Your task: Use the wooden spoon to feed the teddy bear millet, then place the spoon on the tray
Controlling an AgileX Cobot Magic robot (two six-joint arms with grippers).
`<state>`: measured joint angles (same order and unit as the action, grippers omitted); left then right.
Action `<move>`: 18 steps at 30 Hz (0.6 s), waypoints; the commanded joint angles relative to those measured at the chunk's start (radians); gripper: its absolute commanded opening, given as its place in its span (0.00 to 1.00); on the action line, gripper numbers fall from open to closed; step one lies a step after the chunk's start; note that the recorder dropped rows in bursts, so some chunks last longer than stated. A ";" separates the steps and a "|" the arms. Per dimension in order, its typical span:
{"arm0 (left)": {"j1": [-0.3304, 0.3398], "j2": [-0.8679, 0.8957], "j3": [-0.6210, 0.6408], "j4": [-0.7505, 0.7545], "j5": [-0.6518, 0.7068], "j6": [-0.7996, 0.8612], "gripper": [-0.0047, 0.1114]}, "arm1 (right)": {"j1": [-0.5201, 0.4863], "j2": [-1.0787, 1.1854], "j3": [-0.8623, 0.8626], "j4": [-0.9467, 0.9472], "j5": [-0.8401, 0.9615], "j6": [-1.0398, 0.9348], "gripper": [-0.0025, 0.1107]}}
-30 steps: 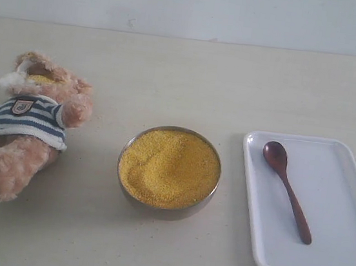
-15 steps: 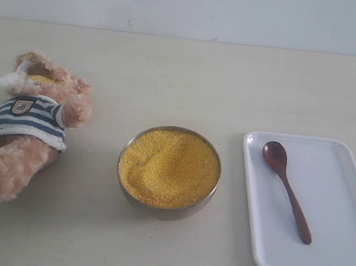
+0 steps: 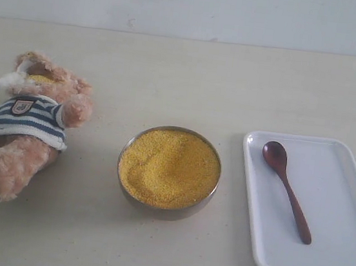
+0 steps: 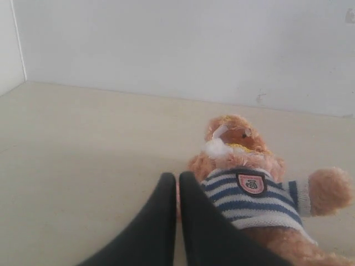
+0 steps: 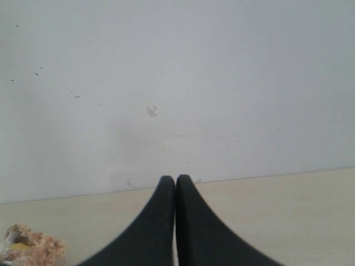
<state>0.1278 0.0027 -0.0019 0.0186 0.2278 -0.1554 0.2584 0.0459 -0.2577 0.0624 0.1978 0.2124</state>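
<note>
The teddy bear (image 3: 26, 127) lies on its back at the left of the table, with some yellow grain on its face. The millet (image 3: 169, 167) fills a shallow metal bowl (image 3: 163, 210) in the middle. On the white tray (image 3: 338, 204) at the right lies the wooden spoon (image 3: 286, 186), bowl end toward the back. Neither gripper shows in the exterior view. My left gripper (image 4: 177, 178) is shut with nothing held, and the teddy bear (image 4: 249, 194) lies just beyond its tips. My right gripper (image 5: 176, 180) is shut and empty, facing the wall; the teddy bear (image 5: 30, 247) shows in a corner.
A pale wall (image 3: 193, 8) runs along the back edge of the beige table (image 3: 184, 82). The tray reaches the right edge of the exterior view.
</note>
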 commanded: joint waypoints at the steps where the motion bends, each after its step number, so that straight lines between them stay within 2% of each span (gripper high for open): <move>1: 0.002 -0.003 0.002 -0.001 -0.012 -0.007 0.07 | 0.002 -0.002 0.004 0.001 -0.007 -0.004 0.02; 12: 0.002 -0.003 0.002 -0.001 -0.016 -0.007 0.07 | -0.007 -0.011 0.004 -0.013 -0.005 -0.020 0.02; 15: 0.002 -0.003 0.002 -0.001 -0.015 -0.005 0.07 | -0.055 -0.046 0.018 -0.071 0.085 -0.043 0.02; 16: 0.002 -0.003 0.002 -0.001 -0.015 -0.005 0.07 | -0.102 -0.046 0.067 -0.098 0.123 -0.043 0.02; 18: 0.002 -0.003 0.002 -0.001 -0.018 -0.005 0.07 | -0.147 -0.046 0.166 -0.098 0.063 -0.041 0.02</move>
<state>0.1278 0.0027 -0.0019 0.0186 0.2254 -0.1554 0.1461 0.0050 -0.1644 -0.0189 0.2823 0.1814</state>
